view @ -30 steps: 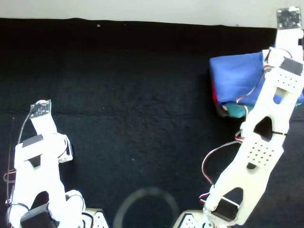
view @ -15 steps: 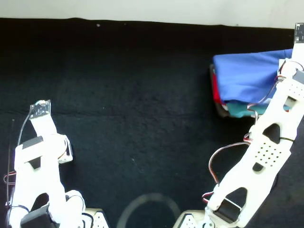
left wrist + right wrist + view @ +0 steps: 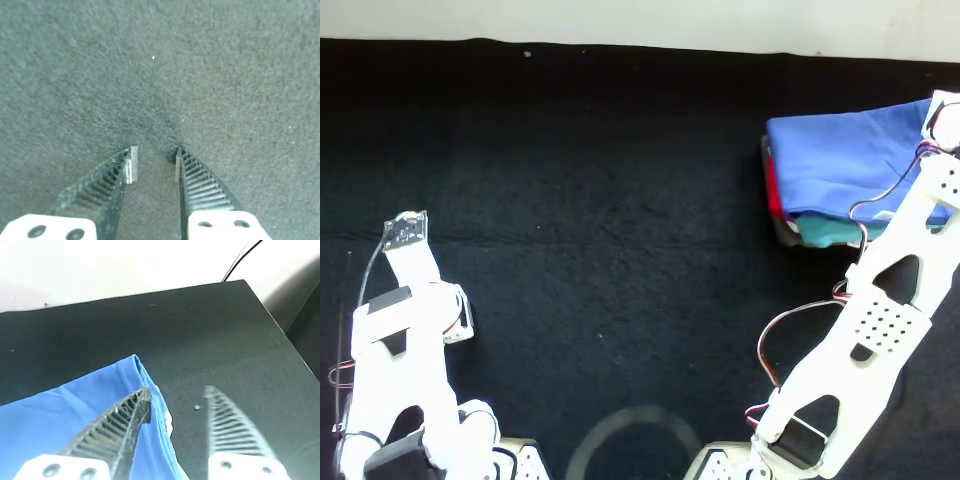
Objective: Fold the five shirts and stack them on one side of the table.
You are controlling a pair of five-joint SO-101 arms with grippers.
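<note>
A stack of folded shirts sits at the table's right side, with a blue shirt [image 3: 840,160] on top, a red edge [image 3: 772,192] and a teal layer [image 3: 825,232] under it. My right arm [image 3: 890,300] stretches along the stack's right side. My right gripper [image 3: 177,394] is open above the far corner of the blue shirt [image 3: 75,415], one finger [image 3: 131,412] over the cloth's edge and the other over bare table. My left gripper [image 3: 153,162] is open just above the dark table cloth, holding nothing; its arm [image 3: 405,300] stands at the left.
The black table cloth [image 3: 600,200] spreads between the arms. The table's far edge [image 3: 620,42] meets a pale wall. In the right wrist view the table's corner [image 3: 245,282] lies far off, with a cable beyond it.
My right arm has swung rightwards off the top of the stack, uncovering more of the blue shirt, which now lies spread flatter. The left arm has not moved.
</note>
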